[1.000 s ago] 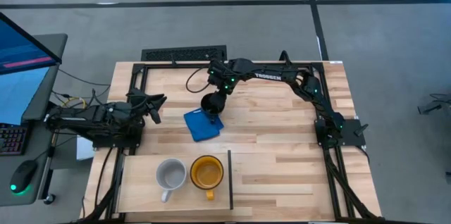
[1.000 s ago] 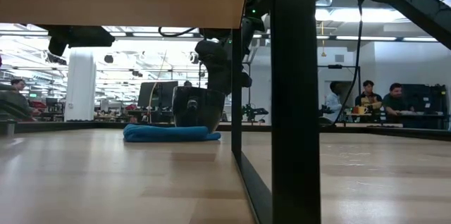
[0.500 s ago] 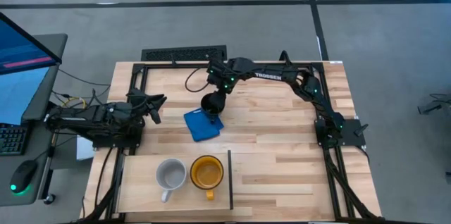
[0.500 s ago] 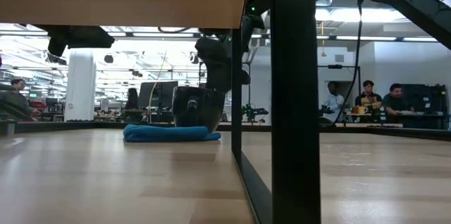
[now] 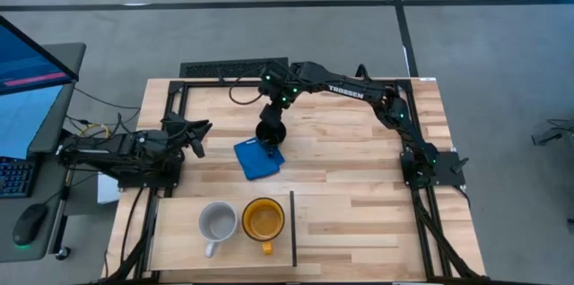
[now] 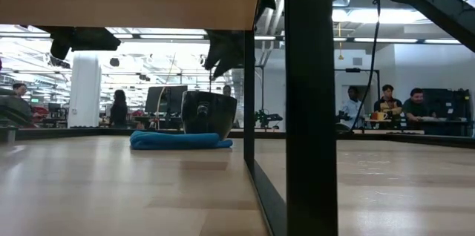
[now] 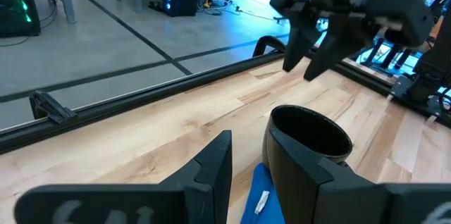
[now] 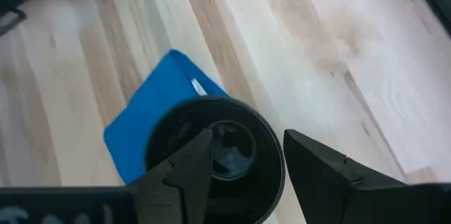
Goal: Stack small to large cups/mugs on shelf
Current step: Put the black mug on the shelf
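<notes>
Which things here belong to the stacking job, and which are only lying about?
For the job:
- black mug, on the blue cloth
- grey mug, on the shelf
- yellow mug, on the shelf
- shelf
- right pincer, open above the black mug

Just lying about:
- blue cloth
- left pincer, waiting at the table's left edge

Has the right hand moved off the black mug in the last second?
Yes. The right hand has lifted: in the low view it now hangs open above the black mug, which stays put on the blue cloth.
</notes>
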`<action>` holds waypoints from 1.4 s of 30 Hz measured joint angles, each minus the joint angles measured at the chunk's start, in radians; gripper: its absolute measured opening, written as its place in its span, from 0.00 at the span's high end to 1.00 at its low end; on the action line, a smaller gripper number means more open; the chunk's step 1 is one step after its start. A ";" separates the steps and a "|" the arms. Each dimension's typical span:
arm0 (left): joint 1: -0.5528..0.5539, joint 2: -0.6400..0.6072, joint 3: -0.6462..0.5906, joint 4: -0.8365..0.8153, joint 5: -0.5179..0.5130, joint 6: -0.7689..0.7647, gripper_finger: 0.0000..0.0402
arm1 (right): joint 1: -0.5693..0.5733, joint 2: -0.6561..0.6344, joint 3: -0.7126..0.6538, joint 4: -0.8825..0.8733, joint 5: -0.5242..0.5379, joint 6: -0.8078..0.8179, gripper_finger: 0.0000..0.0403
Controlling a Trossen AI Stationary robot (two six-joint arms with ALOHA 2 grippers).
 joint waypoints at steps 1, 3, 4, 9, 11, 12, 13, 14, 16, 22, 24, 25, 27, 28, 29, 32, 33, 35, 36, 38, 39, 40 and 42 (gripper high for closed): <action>0.000 0.000 0.000 0.000 0.000 0.000 0.79 | 0.000 0.000 0.010 -0.005 0.000 -0.001 0.51; 0.000 0.000 0.000 0.000 0.000 0.000 0.79 | 0.000 -0.001 0.019 -0.012 0.000 -0.007 0.51; 0.000 0.000 0.000 0.000 0.000 0.000 0.79 | 0.000 -0.001 0.023 -0.028 0.000 -0.019 0.51; 0.000 0.000 0.000 -0.001 0.000 0.000 0.79 | 0.000 -0.001 0.045 -0.126 0.000 -0.065 0.50; 0.000 0.000 0.000 -0.001 0.000 0.000 0.79 | -0.003 -0.013 0.044 -0.156 0.002 -0.081 0.50; 0.000 0.000 0.000 -0.001 0.000 0.000 0.79 | -0.003 -0.021 0.044 -0.148 0.003 -0.091 0.50; 0.000 0.000 0.000 -0.001 0.000 0.000 0.79 | -0.003 -0.030 0.047 -0.129 0.003 -0.095 0.50; 0.000 0.000 0.000 -0.001 0.000 0.000 0.79 | -0.003 -0.043 0.048 -0.121 0.003 -0.095 0.50; 0.000 0.000 0.000 -0.001 0.000 0.000 0.79 | -0.007 -0.073 0.045 -0.121 0.014 -0.095 0.50; 0.000 0.000 0.000 -0.002 0.000 0.001 0.79 | -0.009 -0.163 0.046 -0.053 0.060 -0.096 0.50; 0.000 0.000 0.000 -0.002 0.000 0.009 0.79 | -0.009 -0.195 0.047 -0.040 0.064 -0.102 0.50; 0.000 0.000 0.000 -0.003 0.000 0.010 0.79 | -0.010 -0.211 0.046 -0.045 0.065 -0.103 0.50; 0.000 0.000 0.000 -0.003 0.000 0.010 0.79 | -0.010 -0.238 0.042 -0.046 0.085 -0.104 0.50; 0.000 0.000 0.000 -0.003 0.000 0.010 0.79 | -0.008 -0.253 0.035 -0.045 0.093 -0.105 0.50; 0.000 0.000 0.000 -0.003 0.000 0.011 0.79 | -0.008 -0.265 0.031 -0.049 0.105 -0.105 0.50; 0.000 0.000 0.000 -0.003 0.000 0.011 0.79 | -0.011 -0.302 0.011 -0.041 0.132 -0.105 0.50; 0.000 0.000 0.000 -0.004 0.000 0.011 0.79 | -0.012 -0.317 -0.005 -0.026 0.134 -0.104 0.50; 0.000 0.000 0.000 -0.004 0.000 0.011 0.79 | -0.015 -0.354 -0.057 0.027 0.135 -0.103 0.50; 0.000 0.000 0.000 -0.004 0.000 0.011 0.79 | -0.017 -0.376 -0.090 0.049 0.135 -0.103 0.50; 0.000 0.000 0.000 -0.004 0.000 0.011 0.79 | -0.022 -0.420 -0.167 0.117 0.135 -0.094 0.50; 0.000 0.000 0.000 -0.004 0.000 0.011 0.79 | -0.023 -0.447 -0.211 0.147 0.135 -0.087 0.50; 0.000 0.000 0.000 -0.004 0.000 0.011 0.79 | -0.025 -0.475 -0.255 0.164 0.136 -0.078 0.50; 0.000 0.000 0.000 -0.005 0.000 0.012 0.79 | -0.029 -0.534 -0.346 0.226 0.139 -0.067 0.50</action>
